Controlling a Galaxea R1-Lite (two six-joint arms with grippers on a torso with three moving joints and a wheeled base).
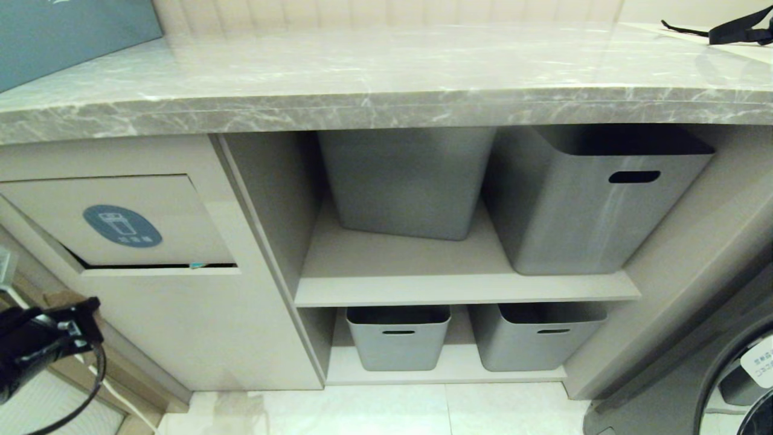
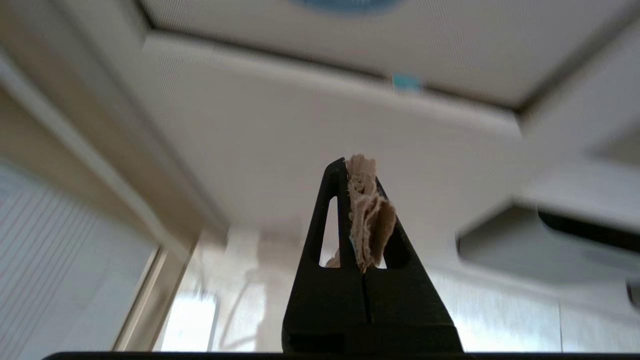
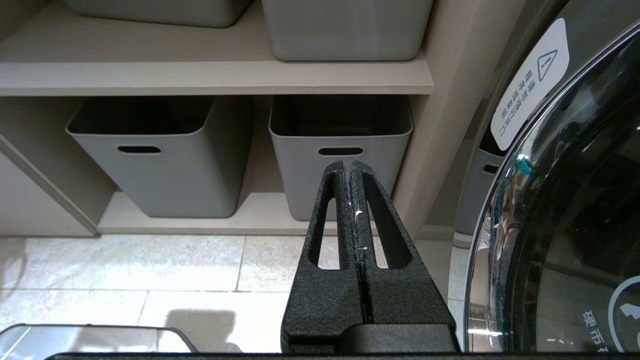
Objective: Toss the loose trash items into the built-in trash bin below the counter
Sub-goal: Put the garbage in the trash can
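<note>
My left gripper [image 2: 356,165] is shut on a torn tan cardboard scrap [image 2: 370,220], one of the loose trash items, which sticks out between its fingers. It points at the beige cabinet front below the built-in trash bin's flap [image 2: 325,45]. In the head view the left arm [image 1: 42,341] sits low at the far left, below the flap [image 1: 169,205] with its blue oval sticker [image 1: 122,225]. A small teal bit [image 1: 196,264] pokes out of the slit under the flap. The marble counter [image 1: 386,78] runs above. My right gripper [image 3: 349,164] is shut on a thin clear piece of plastic, low by the floor.
Grey tubs with slot handles [image 1: 598,199] fill the open shelves right of the bin, two more [image 3: 340,150] on the bottom shelf. A washing machine door [image 3: 575,200] stands at the right. A black strapped bag [image 1: 740,30] lies on the counter's far right, a teal box [image 1: 60,36] far left.
</note>
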